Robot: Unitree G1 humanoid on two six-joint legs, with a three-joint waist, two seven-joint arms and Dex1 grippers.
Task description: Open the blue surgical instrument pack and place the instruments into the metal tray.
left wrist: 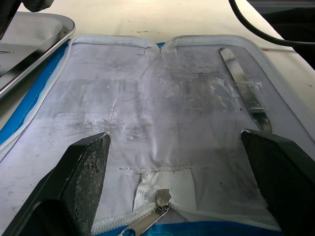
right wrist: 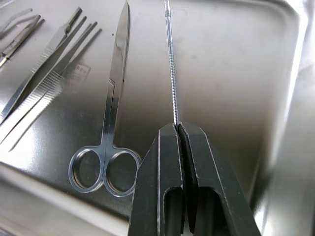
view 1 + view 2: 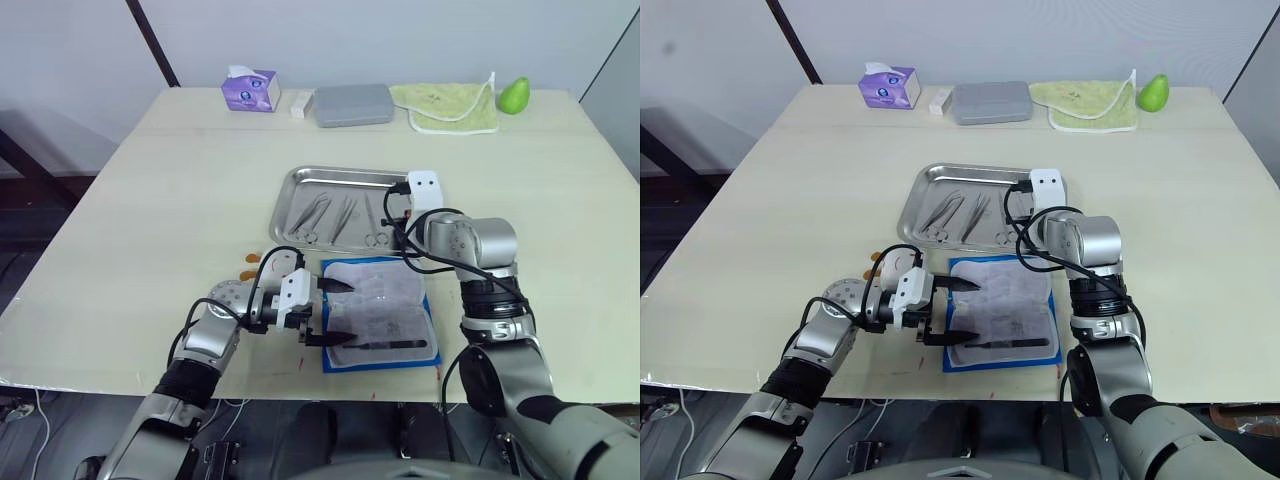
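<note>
The blue surgical instrument pack (image 3: 378, 315) lies unzipped and flat near the table's front edge, its whitish inner sheet (image 1: 147, 108) facing up. One slender instrument (image 1: 246, 93) still lies on that sheet, along the pack's near side (image 3: 385, 345). My left gripper (image 3: 340, 312) stands open over the pack's left edge, one finger on each side, holding nothing. Just beyond the pack sits the metal tray (image 3: 340, 173), holding scissors (image 2: 110, 123), forceps (image 2: 49, 83) and other tools. My right gripper (image 2: 178, 129) is low over the tray's right part, shut on a thin metal probe (image 2: 172, 73).
Along the far edge stand a purple tissue box (image 3: 250, 90), a small white item (image 3: 299, 104), a matte grey case (image 3: 353, 104), a yellow-green cloth (image 3: 445, 105) and a green pear (image 3: 514, 95). Small orange bits (image 3: 250, 262) lie left of the pack.
</note>
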